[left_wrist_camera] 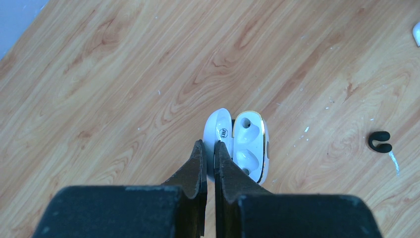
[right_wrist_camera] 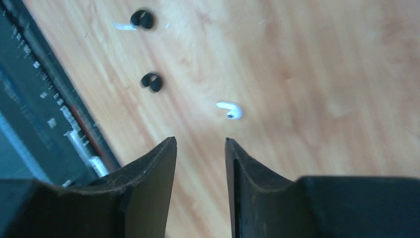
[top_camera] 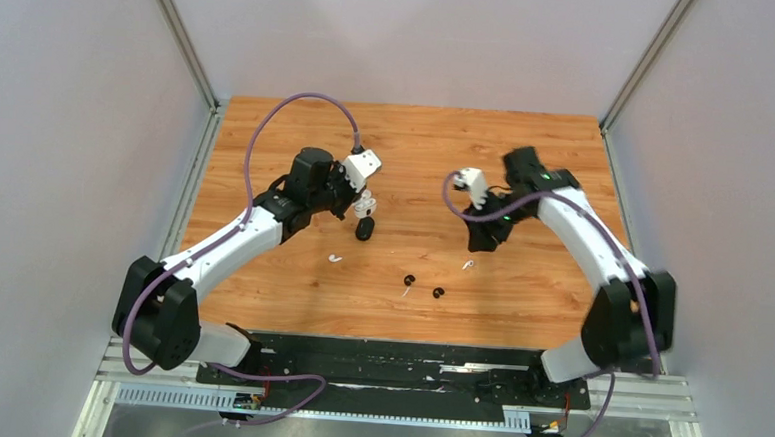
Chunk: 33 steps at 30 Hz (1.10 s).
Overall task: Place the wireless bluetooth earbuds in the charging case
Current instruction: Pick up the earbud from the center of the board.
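Observation:
My left gripper (left_wrist_camera: 208, 145) is shut on the lid of a white charging case (left_wrist_camera: 250, 144), which is held open above the table with both gold-rimmed wells empty. In the top view this gripper (top_camera: 365, 213) is left of centre. My right gripper (right_wrist_camera: 200, 141) is open with nothing between its fingers, and it hovers over the wood (top_camera: 483, 239). A white earbud (right_wrist_camera: 230, 110) lies just past its fingertips. Two black earbuds (right_wrist_camera: 142, 19) (right_wrist_camera: 152, 82) lie further left on the table. The left wrist view shows one black earbud (left_wrist_camera: 380, 141). Another white earbud (top_camera: 335, 259) lies near the left arm.
The wooden table (top_camera: 418, 140) is walled by grey panels at the back and sides. A black rail plate (right_wrist_camera: 44, 114) runs along the near edge, close to the black earbuds. A dark oval shape (top_camera: 365, 229) sits just below the left gripper; I cannot tell what it is.

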Each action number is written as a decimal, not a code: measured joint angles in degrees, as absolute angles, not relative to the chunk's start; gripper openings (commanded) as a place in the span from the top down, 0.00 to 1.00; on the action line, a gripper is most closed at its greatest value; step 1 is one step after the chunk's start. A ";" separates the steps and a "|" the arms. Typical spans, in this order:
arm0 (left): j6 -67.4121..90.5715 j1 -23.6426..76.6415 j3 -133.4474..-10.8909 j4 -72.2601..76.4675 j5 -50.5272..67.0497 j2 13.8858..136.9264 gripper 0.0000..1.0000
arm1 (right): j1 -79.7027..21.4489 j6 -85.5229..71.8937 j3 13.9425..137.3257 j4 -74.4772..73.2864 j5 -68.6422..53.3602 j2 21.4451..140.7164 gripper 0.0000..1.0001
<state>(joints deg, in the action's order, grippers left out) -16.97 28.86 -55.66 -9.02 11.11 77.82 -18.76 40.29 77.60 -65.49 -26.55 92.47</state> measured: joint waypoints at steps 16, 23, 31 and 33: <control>-16.86 28.08 -62.11 -17.52 7.57 77.93 1.00 | -12.51 58.22 25.91 -10.94 -34.54 67.83 0.58; -16.86 28.03 -63.00 -19.90 7.03 78.26 1.00 | -12.62 58.17 24.34 -1.41 -32.99 70.35 0.61; -16.86 28.03 -63.07 -20.58 6.90 78.28 1.00 | -12.62 60.20 24.36 -0.69 -32.97 74.04 0.69; -16.86 28.03 -63.07 -20.58 6.92 78.28 1.00 | -12.62 60.84 24.77 -0.91 -33.30 75.00 0.72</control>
